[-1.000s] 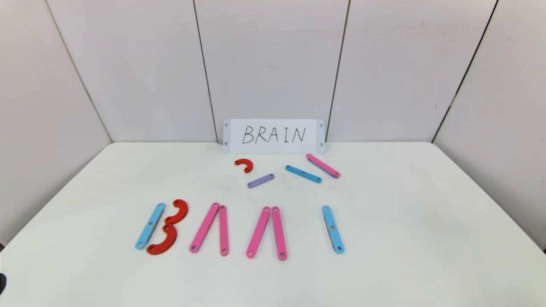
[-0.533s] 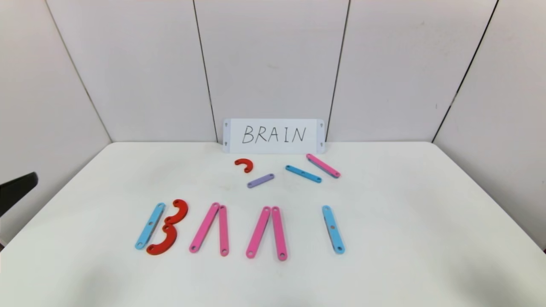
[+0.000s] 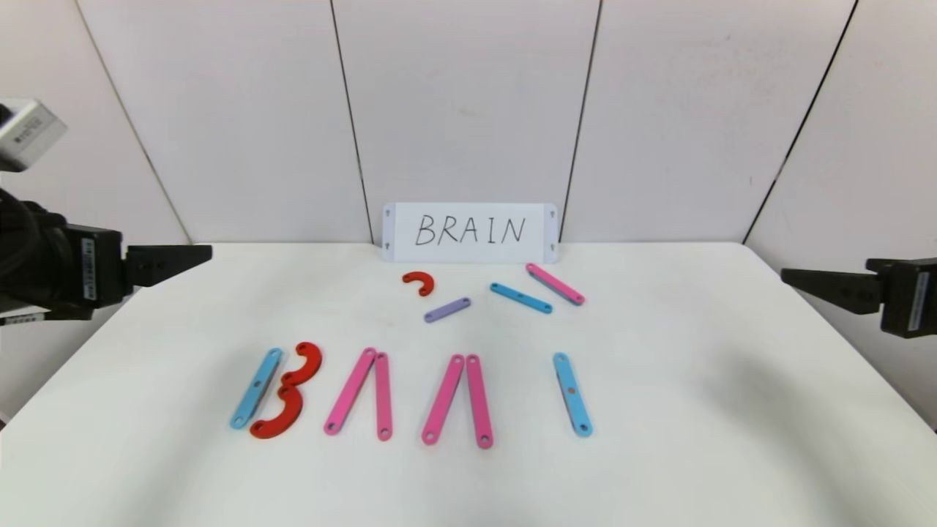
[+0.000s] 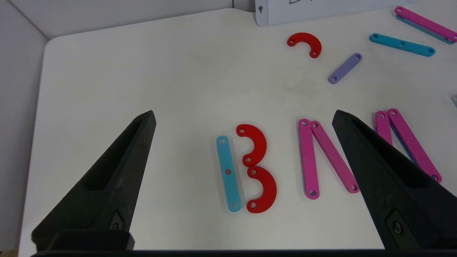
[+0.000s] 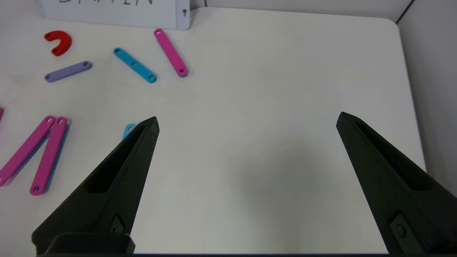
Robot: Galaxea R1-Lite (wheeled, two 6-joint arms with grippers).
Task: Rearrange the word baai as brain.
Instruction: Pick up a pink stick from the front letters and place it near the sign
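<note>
The word baai lies in a row on the white table [image 3: 659,454]: a B of a blue bar [image 3: 257,387] and two red curves [image 3: 287,400], a first A of two pink bars [image 3: 360,394], a second A of two pink bars [image 3: 457,400], and an I, a blue bar [image 3: 572,393]. The B [image 4: 246,167] and the first A [image 4: 321,157] lie below my open left gripper [image 4: 242,117]. It hovers high at the table's left edge [image 3: 198,254]. My right gripper [image 3: 794,278] hangs open and empty over bare table at the right [image 5: 248,123].
Behind the word lie spare pieces: a red curve [image 3: 419,282], a short purple bar [image 3: 447,309], a blue bar [image 3: 520,298] and a pink bar [image 3: 555,284]. A white card reading BRAIN [image 3: 470,233] leans on the back wall.
Both arms have reached forward into the head view, the left at the left edge and the right at the right edge. The pieces on the table have not moved.
</note>
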